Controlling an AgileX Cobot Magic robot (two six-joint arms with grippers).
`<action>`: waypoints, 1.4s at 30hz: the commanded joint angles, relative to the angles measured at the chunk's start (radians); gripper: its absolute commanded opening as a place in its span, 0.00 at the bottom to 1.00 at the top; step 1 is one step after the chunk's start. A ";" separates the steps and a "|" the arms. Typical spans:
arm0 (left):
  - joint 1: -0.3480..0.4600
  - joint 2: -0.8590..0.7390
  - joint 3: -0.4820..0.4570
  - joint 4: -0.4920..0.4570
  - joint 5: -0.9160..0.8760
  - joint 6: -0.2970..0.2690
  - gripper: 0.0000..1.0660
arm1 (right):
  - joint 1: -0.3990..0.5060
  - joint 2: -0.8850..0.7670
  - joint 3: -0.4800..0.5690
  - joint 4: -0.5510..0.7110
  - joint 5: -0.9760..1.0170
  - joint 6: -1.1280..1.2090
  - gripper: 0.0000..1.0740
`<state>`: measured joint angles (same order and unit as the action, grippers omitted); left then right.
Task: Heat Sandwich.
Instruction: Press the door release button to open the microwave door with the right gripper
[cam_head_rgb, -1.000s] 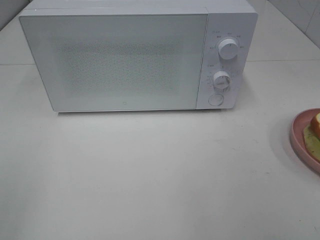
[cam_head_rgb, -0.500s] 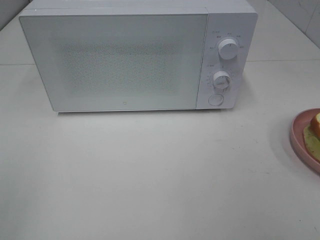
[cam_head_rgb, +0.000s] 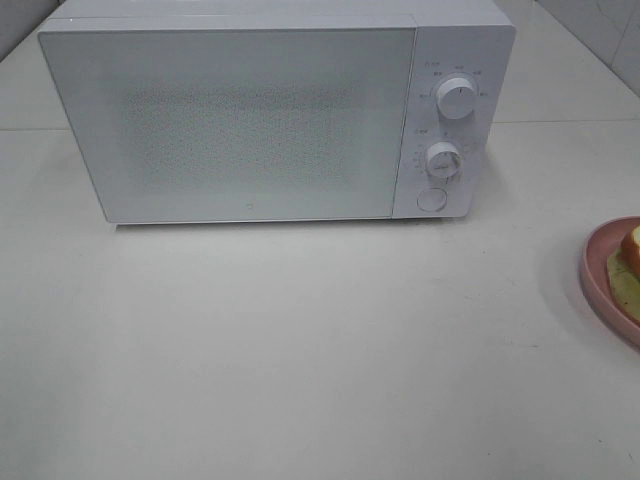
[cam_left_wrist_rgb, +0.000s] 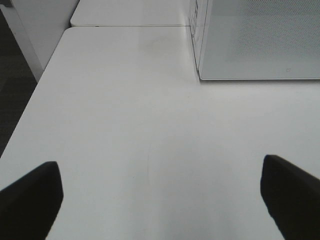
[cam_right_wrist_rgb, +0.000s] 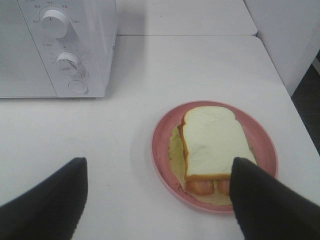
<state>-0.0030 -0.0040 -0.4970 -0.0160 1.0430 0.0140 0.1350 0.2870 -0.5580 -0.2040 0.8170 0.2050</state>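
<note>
The sandwich (cam_right_wrist_rgb: 212, 142), white bread with a tan crust over a pale green layer, lies on a round pink plate (cam_right_wrist_rgb: 162, 145). In the high view only its edge (cam_head_rgb: 630, 262) shows at the right border on the plate (cam_head_rgb: 598, 272). The white microwave (cam_head_rgb: 270, 110) stands at the back with its door shut. My right gripper (cam_right_wrist_rgb: 157, 200) is open, hovering above the table just short of the plate. My left gripper (cam_left_wrist_rgb: 160, 195) is open over bare table, left of the microwave's front corner (cam_left_wrist_rgb: 200, 75). Neither gripper shows in the high view.
The microwave has two knobs (cam_head_rgb: 457, 99) (cam_head_rgb: 443, 160) and a round button (cam_head_rgb: 431, 199) on its right panel. The table's left edge (cam_left_wrist_rgb: 30, 105) drops to dark floor. Its right edge (cam_right_wrist_rgb: 280, 75) lies close past the plate.
</note>
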 joint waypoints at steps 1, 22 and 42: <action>0.001 -0.028 0.001 0.003 -0.008 -0.001 0.95 | -0.005 0.053 -0.005 -0.003 -0.065 -0.004 0.71; 0.001 -0.028 0.001 0.003 -0.008 -0.001 0.95 | -0.005 0.484 -0.005 0.000 -0.493 -0.004 0.71; 0.001 -0.028 0.001 0.003 -0.008 -0.001 0.95 | -0.005 0.762 0.053 0.000 -1.053 0.014 0.71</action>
<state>-0.0030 -0.0040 -0.4970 -0.0160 1.0430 0.0140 0.1350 1.0390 -0.5220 -0.2030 -0.1490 0.2130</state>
